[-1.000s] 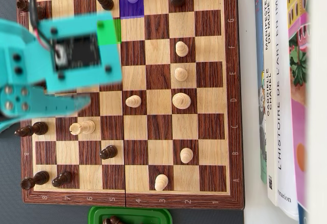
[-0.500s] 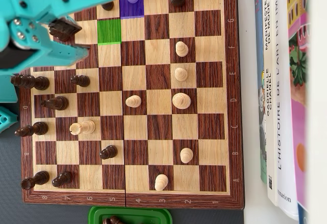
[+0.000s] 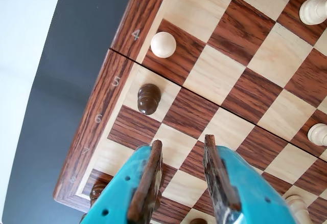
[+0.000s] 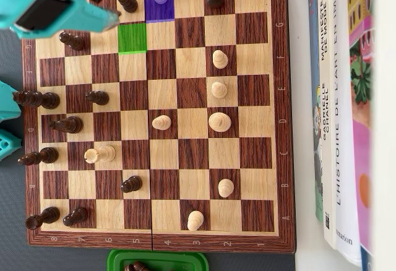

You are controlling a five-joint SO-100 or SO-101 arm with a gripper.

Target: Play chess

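Gripper (image 3: 181,147) hangs released, jaws parted and empty, over the chessboard's (image 4: 279,116) top-left corner in the overhead view. A dark pawn (image 3: 148,99) stands upright just ahead of the fingertips, slightly left, on an edge square; the white pawn beyond is probably the piece to take.

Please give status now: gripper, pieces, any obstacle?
Gripper open, empty, above the board corner. Dark pawn just ahead, white pawn beyond. Nothing between the jaws.
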